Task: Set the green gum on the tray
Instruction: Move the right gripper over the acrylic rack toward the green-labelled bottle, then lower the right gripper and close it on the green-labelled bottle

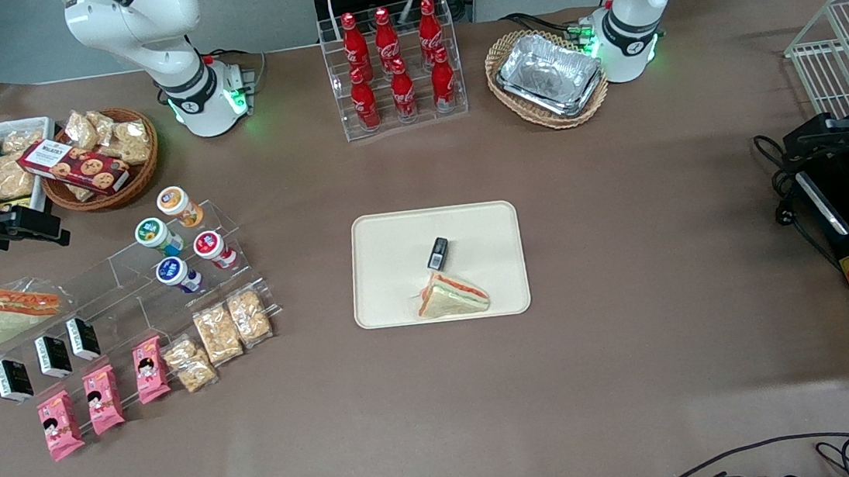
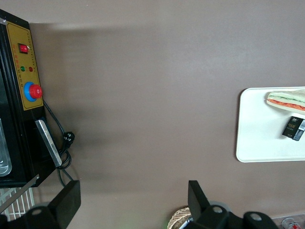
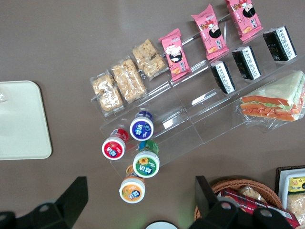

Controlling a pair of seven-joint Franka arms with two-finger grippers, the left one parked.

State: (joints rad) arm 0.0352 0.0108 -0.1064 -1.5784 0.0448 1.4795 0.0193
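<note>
Black two-finger gripper (image 3: pixel 138 206) was held above clear acrylic rack (image 3: pixel 190 126), jaws spread, empty; green-lidded white gum bottle (image 3: pixel 146 164) was seen between them, untouched.

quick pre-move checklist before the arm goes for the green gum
1. Green gum located on the clear stand, upright: ok.
2. Gripper open, above the bottles, not yet holding anything: ok.
3. Neighbours: orange-lidded bottle and blue-lidded bottle stand very close to it; finger room: cannot tell.
4. Tray has bare space despite the sandwich and small black pack: ok.
5. Table between stand and tray bare: ok.
</note>
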